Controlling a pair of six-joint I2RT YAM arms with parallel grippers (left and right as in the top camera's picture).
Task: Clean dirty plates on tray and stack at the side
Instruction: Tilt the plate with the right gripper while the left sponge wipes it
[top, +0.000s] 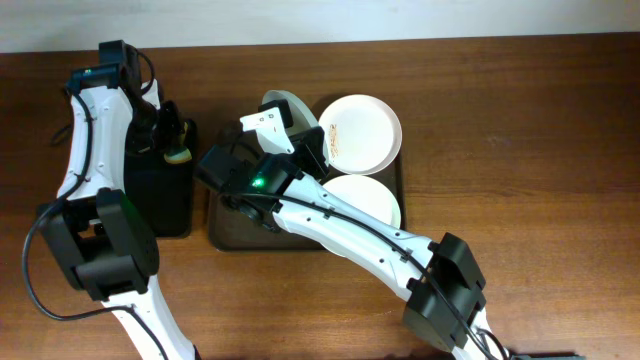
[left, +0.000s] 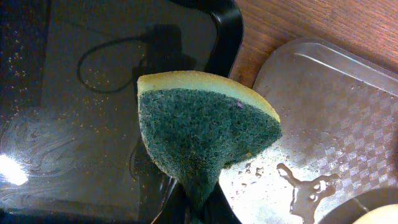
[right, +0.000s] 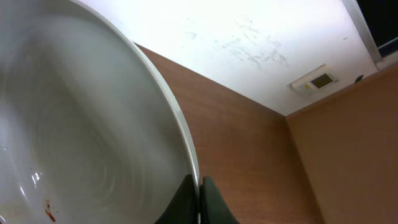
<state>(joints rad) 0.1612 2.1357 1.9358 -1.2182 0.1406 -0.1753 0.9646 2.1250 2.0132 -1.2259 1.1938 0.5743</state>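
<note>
My right gripper (top: 288, 135) is shut on the rim of a white plate (top: 283, 108) and holds it tilted on edge above the back left of the dark brown tray (top: 226, 228). In the right wrist view the fingers (right: 199, 194) pinch the plate's rim, and the plate's face (right: 81, 137) shows a small reddish smear. Two more white plates lie on the tray, one at the back right (top: 362, 132) with faint yellowish marks, one at the front right (top: 368, 198). My left gripper (top: 168, 138) is shut on a green and yellow sponge (left: 202, 134).
A smaller black tray (top: 165, 205) lies left of the brown tray, under my left gripper; it also shows in the left wrist view (left: 74, 124). The brown tray's surface (left: 336, 124) is wet with puddles. Bare wooden table (top: 520, 150) lies to the right.
</note>
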